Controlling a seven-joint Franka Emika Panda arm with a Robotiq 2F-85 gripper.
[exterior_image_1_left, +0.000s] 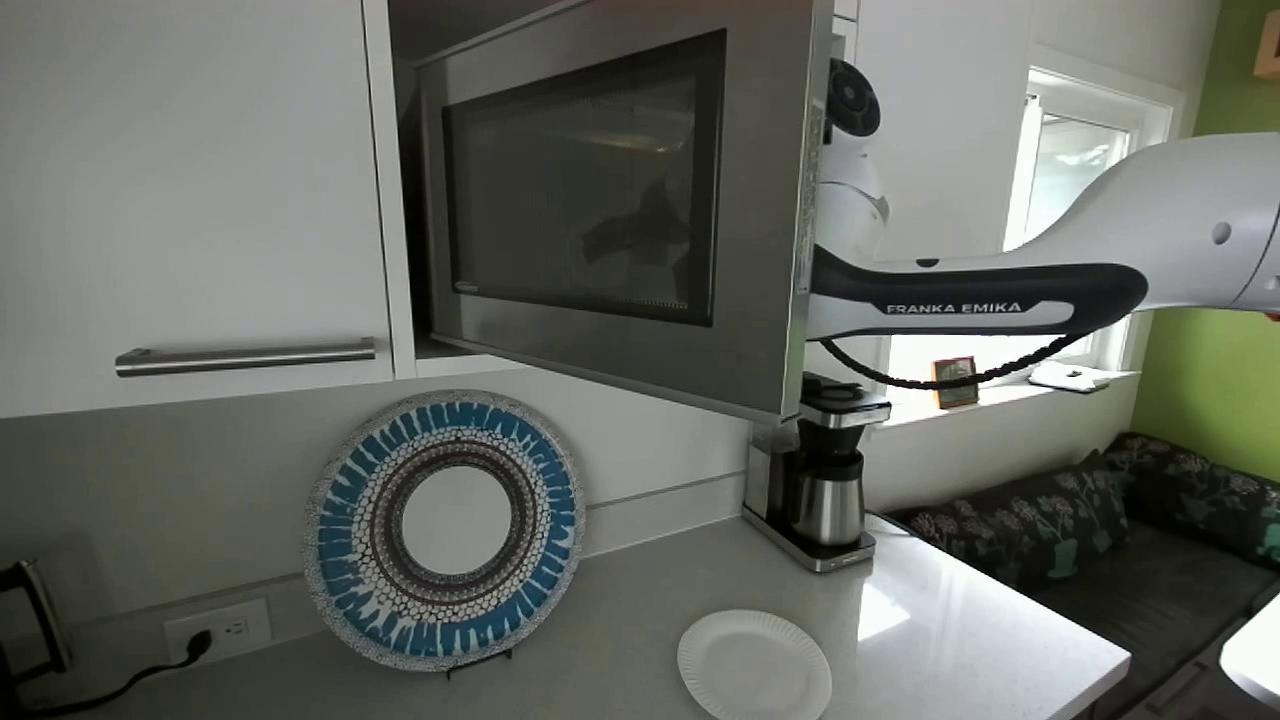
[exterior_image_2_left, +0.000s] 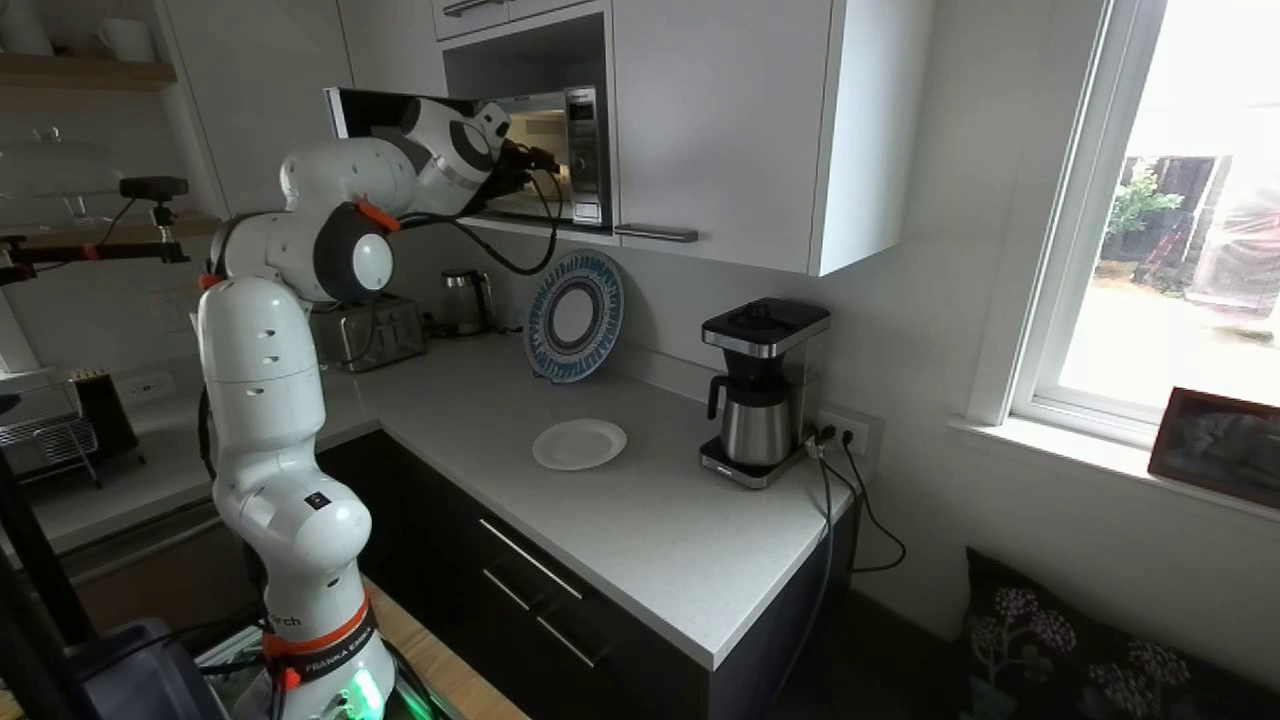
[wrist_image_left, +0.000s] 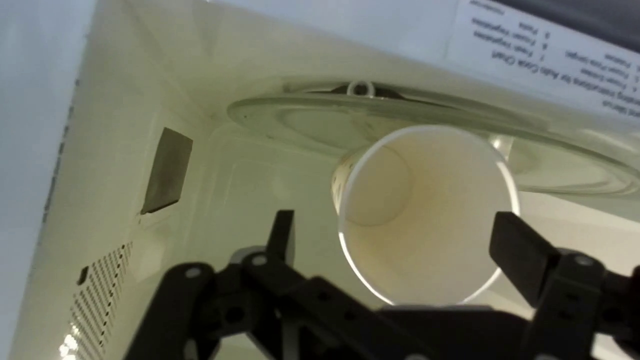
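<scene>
Claw (wrist_image_left: 400, 237) apart, holding nothing. Cup (wrist_image_left: 435, 200) right of centre in wrist frame, nearer finger (wrist_image_left: 522, 252) at right; mouth facing claw, long axis going into microwave (exterior_image_2_left: 587, 160).

A white cup (wrist_image_left: 430, 215) lies empty on its side, mouth toward the fingers (wrist_image_left: 521, 252), seen between them in the wrist view.

cup (wrist_image_left: 430, 215): smooth, paper-looking | hand (wrist_image_left: 394, 225): matt, plastic-looking | turntable (wrist_image_left: 300, 122): clear, glossy glass | microwave door (exterior_image_1_left: 765, 230): satin metal, glossy dark glass | tabletop (exterior_image_1_left: 960, 630): smooth, polished | plate (exterior_image_1_left: 755, 665): matt, ridged paper | robot arm (exterior_image_2_left: 258, 345): glossy | carafe (exterior_image_1_left: 832, 508): shiny metal | cushion (exterior_image_1_left: 1050, 515): patterned cloth
</scene>
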